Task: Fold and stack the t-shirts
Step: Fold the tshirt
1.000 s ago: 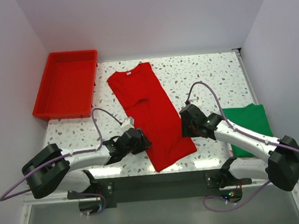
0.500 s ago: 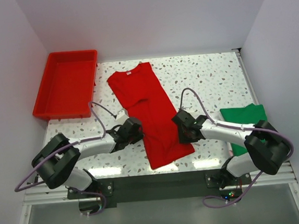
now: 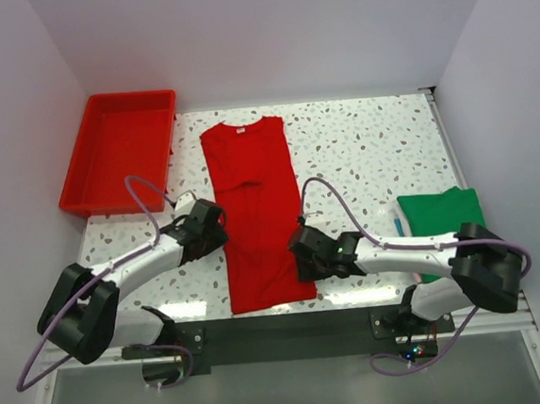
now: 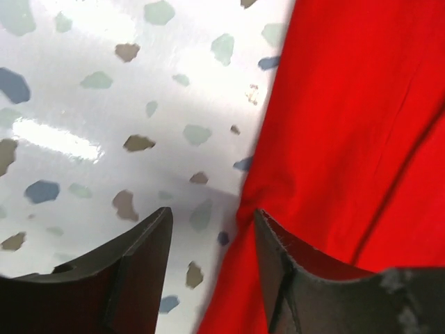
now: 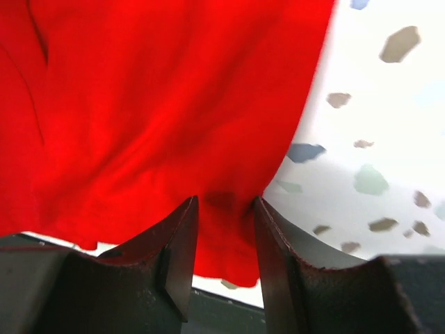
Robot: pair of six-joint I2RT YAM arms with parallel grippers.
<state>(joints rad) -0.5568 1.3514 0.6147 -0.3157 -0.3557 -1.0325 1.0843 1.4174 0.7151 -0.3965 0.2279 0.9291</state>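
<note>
The red t-shirt lies lengthwise down the middle of the table, collar and white label at the far end, sleeves folded in. My left gripper sits at the shirt's left edge. In the left wrist view its jaws are narrowly open, one finger on bare table, the other pressing the puckered red hem. My right gripper is at the shirt's lower right edge. Its jaws are slightly apart, straddling red cloth near the bottom corner. A folded green t-shirt lies at the right.
A rigid red tray stands at the far left corner. The speckled white table shows beside the shirt. A thin teal and pink edge peeks out left of the green shirt. White walls close in on three sides.
Both grippers moved left. The red shirt went with them, swinging from a slant into a straight line with its bottom end further left.
</note>
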